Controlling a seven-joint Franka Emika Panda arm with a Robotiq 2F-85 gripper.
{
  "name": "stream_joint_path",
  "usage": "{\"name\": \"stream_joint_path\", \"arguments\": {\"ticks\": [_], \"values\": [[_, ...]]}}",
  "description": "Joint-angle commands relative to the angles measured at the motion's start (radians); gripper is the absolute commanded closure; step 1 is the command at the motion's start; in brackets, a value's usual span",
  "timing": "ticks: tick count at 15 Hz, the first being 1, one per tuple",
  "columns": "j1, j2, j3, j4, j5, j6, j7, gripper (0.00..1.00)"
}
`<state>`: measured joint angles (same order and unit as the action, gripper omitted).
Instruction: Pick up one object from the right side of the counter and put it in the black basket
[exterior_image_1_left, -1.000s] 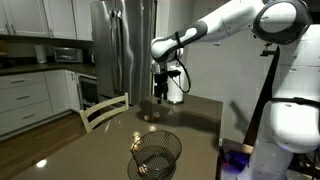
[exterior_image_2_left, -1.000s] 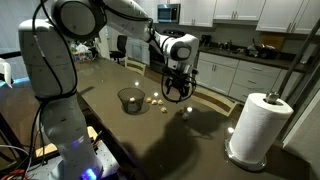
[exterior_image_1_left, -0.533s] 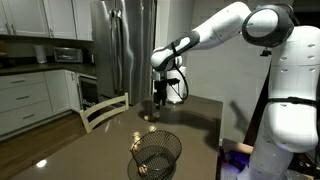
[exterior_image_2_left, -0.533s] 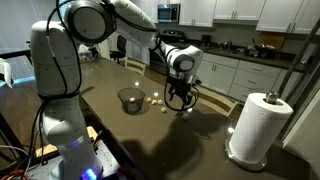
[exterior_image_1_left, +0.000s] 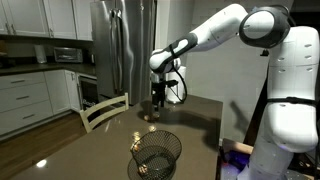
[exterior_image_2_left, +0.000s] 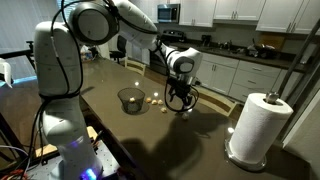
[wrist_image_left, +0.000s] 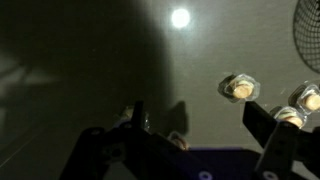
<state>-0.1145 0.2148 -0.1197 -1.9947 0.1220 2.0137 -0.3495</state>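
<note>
The black basket (exterior_image_1_left: 156, 152) stands on the dark brown counter (exterior_image_1_left: 200, 120); it also shows in an exterior view (exterior_image_2_left: 131, 99) and at the wrist view's top right corner (wrist_image_left: 310, 30). Several small pale wrapped objects lie on the counter beside it (exterior_image_2_left: 158, 99). In the wrist view, three of them (wrist_image_left: 238, 88) lie near my right finger. My gripper (wrist_image_left: 195, 118) is open, low over the counter (exterior_image_2_left: 181, 100), with another small wrapped object (wrist_image_left: 178, 141) below its fingers. The fingers do not touch it.
A paper-towel roll (exterior_image_2_left: 256, 125) stands on the counter's near corner. A wooden chair back (exterior_image_1_left: 103, 108) rises at the counter's far edge. A steel refrigerator (exterior_image_1_left: 122, 45) and white cabinets (exterior_image_1_left: 30, 95) stand behind.
My gripper has moved down toward the counter over the small objects and stays open. The basket and objects have not moved.
</note>
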Motion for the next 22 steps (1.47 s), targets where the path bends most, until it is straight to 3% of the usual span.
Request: {"name": "stream_joint_path", "arguments": {"ticks": [1,8,12,18,20,22], "values": [[-0.019,0.061,0.017,0.035,0.007,0.078,0.01,0.0],[-0.023,0.173,0.006,0.088,-0.049,0.24,0.085,0.0],[-0.03,0.242,-0.007,0.154,-0.072,0.209,0.145,0.0],[-0.049,0.289,-0.015,0.225,-0.073,0.068,0.222,0.0],[-0.066,0.291,-0.004,0.243,-0.051,0.005,0.2,0.28],[-0.069,0.292,-0.004,0.253,-0.049,-0.03,0.204,0.42]]}}
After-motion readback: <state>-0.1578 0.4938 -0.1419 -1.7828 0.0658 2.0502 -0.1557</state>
